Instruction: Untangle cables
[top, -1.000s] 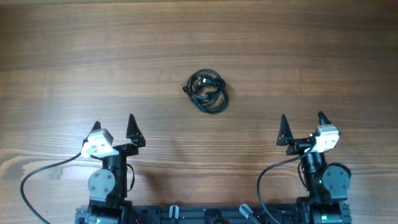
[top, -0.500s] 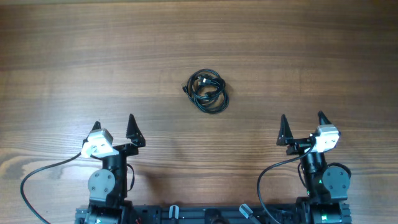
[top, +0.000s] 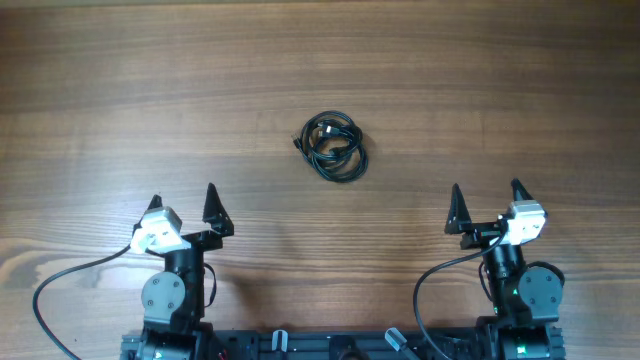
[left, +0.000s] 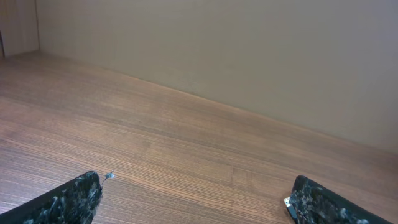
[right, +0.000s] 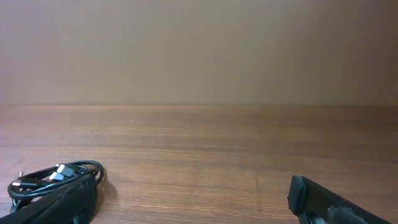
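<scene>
Cables (top: 335, 146) sit coiled in one tight black bundle on the table (top: 110, 90), stretched slightly upper-left to lower-right, a plug poking left. Left gripper (top: 183, 193) and right gripper (top: 486, 185): jaws spread, empty.

The bench (top: 450, 80) was a broad wooden surface of warm brown, its grain running from side to side in long streaks, paler toward the near edge. Behind it, in both wrist views, stood a plain beige wall (right: 199, 50), meeting the bench's far edge in a straight line. At the left wrist view's top left corner a browner panel (left: 18, 25) adjoined the wall.
</scene>
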